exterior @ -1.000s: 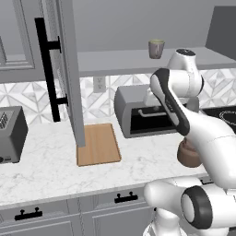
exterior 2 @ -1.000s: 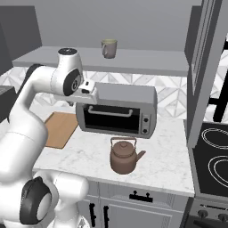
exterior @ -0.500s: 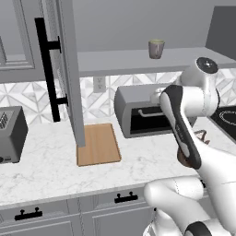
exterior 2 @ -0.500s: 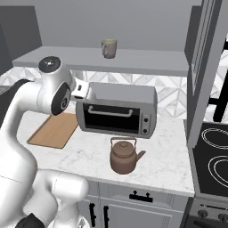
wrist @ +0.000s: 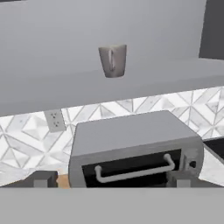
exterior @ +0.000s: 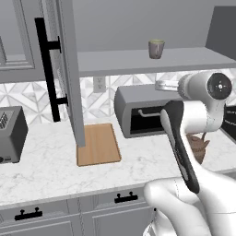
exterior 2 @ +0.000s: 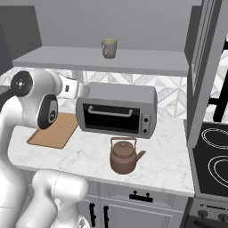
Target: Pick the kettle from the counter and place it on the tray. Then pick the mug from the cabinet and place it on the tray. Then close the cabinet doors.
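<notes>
While the kettle (exterior 2: 125, 156) sits untouched on the desk (exterior 2: 169, 151), below and in front of the toaster oven (exterior 2: 116, 109), the gripper (wrist: 109, 179), fingers spread and empty, should descend onto its arched handle, squarely centred.

We find no readable text, label, brand, number or sign anywhere. The toaster oven (exterior 2: 116, 112) front has small controls on its right side, too blurred for us to read any marks. The mug (wrist: 113, 60), kettle (exterior 2: 125, 155) and toaster (exterior: 10, 134) carry no lettering we can make out.
</notes>
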### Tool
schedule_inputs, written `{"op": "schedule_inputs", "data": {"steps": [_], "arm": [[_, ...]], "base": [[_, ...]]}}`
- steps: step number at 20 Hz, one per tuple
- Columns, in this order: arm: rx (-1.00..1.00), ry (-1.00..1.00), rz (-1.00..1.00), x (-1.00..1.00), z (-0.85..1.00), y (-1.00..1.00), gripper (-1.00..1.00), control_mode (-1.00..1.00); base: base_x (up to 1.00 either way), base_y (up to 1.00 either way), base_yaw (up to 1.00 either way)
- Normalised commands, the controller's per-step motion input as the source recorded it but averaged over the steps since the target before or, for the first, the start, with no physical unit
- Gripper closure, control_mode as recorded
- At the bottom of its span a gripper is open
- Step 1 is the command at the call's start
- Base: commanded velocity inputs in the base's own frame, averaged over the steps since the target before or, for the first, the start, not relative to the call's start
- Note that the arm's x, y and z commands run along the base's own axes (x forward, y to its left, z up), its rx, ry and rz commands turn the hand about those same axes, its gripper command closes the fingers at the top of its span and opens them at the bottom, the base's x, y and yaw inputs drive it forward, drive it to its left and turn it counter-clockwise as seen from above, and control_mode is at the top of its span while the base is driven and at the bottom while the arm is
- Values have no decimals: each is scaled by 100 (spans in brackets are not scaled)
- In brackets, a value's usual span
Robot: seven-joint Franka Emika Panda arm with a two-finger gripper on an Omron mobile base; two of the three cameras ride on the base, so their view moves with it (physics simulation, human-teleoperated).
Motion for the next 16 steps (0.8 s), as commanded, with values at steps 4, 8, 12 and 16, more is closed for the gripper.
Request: {"op": "schedule_inputs", "data": {"steps": [4, 8, 12, 16], "arm": [[-1, -21, -9, 18, 53, 0, -100, -100], [-1, -9, -3, 12, 46, 0, -100, -100], [0, 0, -1, 0, 0, 0, -100, -100], [-1, -1, 0, 0, 22, -3, -100, -100]], "base": [[0, 0, 0], [0, 0, 0], [0, 0, 0], [0, 0, 0]]}}
